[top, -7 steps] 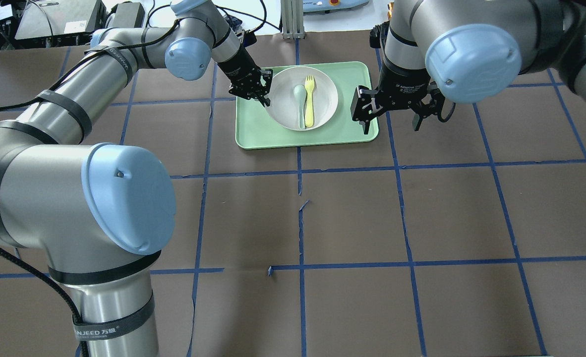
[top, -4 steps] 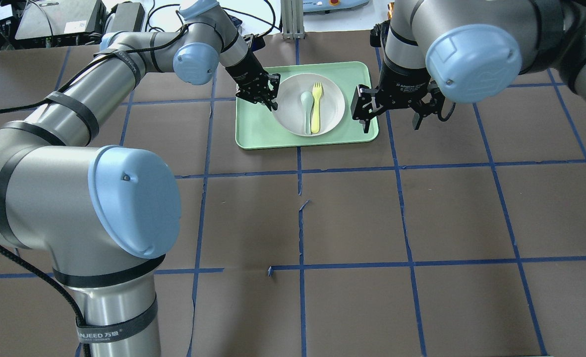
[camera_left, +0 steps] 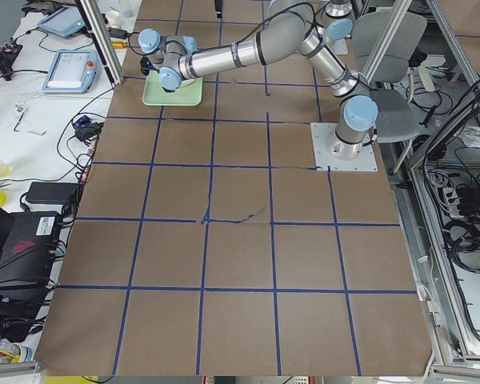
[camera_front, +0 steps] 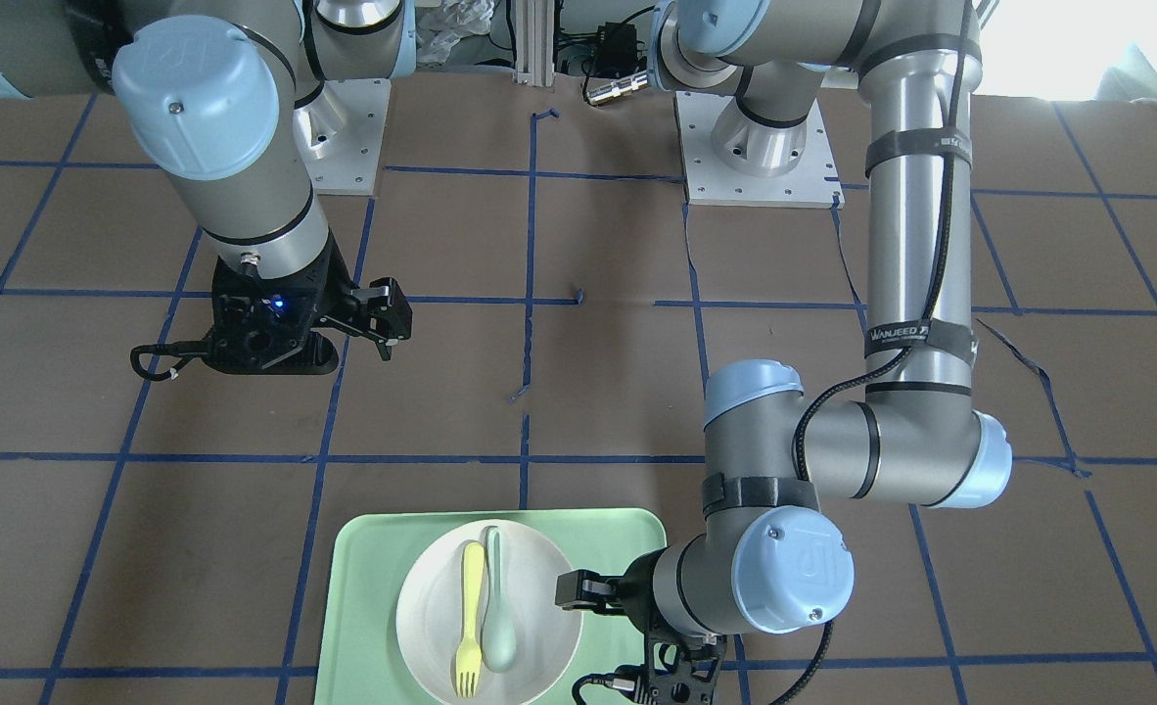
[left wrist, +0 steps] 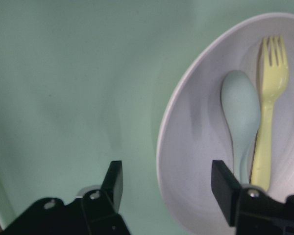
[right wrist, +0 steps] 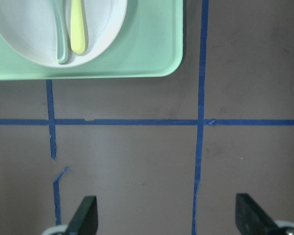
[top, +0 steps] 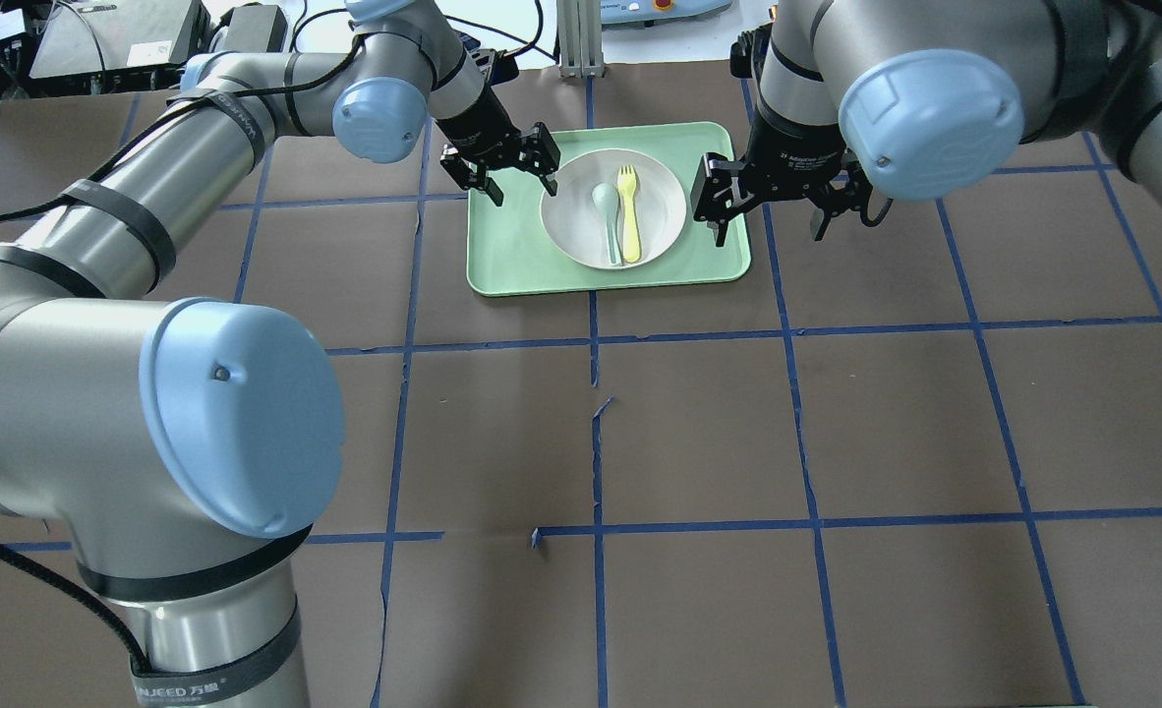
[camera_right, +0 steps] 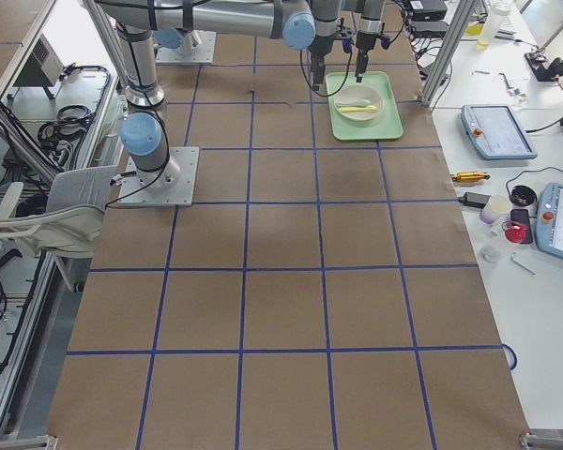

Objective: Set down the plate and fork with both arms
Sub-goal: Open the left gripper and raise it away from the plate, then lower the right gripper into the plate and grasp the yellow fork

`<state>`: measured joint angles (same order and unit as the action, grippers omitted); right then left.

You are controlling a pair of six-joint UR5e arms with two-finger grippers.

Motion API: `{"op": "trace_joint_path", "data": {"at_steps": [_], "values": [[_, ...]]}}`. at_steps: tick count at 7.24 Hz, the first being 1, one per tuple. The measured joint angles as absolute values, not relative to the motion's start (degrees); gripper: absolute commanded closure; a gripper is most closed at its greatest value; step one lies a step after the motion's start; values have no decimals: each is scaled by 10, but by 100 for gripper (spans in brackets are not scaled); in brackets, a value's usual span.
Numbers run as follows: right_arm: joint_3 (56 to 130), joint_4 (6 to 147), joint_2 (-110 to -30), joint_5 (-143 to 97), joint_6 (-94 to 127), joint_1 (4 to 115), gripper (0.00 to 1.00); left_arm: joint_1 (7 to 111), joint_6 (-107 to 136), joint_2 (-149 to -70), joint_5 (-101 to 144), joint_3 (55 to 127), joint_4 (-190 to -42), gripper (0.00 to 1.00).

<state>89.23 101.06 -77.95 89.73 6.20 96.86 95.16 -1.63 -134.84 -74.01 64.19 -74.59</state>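
Note:
The white plate (top: 660,202) lies on the mint-green tray (top: 502,265) and holds the pale-yellow fork (top: 628,214) beside a grey-green spoon (top: 605,211). My left gripper (top: 520,177) is open and empty over the tray's back left part. In the left wrist view its fingers (left wrist: 112,183) stand on either side of the plate's left rim (left wrist: 161,147), and the fork (left wrist: 269,122) lies on the far side of the spoon (left wrist: 241,112). My right gripper (top: 770,228) is wide open and empty above the table, just right of the tray. Its wrist view shows the tray's corner (right wrist: 152,58) and bare table.
Brown table mats with blue tape grid lines cover the table (top: 699,433). The tray sits at the far middle of the table, near the far edge. Monitors and cables lie beyond the table's far left corner (top: 109,39).
My left gripper was shut at the plate's left rim and slid the plate slightly right. It has now opened and drawn back from the rim. The right gripper shifted slightly.

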Motion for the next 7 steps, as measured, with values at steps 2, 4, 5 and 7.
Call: {"op": "trace_joint_path", "data": {"at_steps": [2, 4, 5, 7], "values": [[877, 1083, -741, 894, 69, 969, 0, 944, -14, -1262, -832, 653, -869, 0], [846, 1156, -685, 893, 85, 970, 24, 934, -10, -1176, -874, 660, -983, 0], [830, 1185, -658, 893, 92, 971, 36, 921, -9, -1151, -890, 672, -999, 0], [805, 1221, -606, 887, 94, 976, 47, 900, -7, -1116, -910, 711, -983, 0]]}}
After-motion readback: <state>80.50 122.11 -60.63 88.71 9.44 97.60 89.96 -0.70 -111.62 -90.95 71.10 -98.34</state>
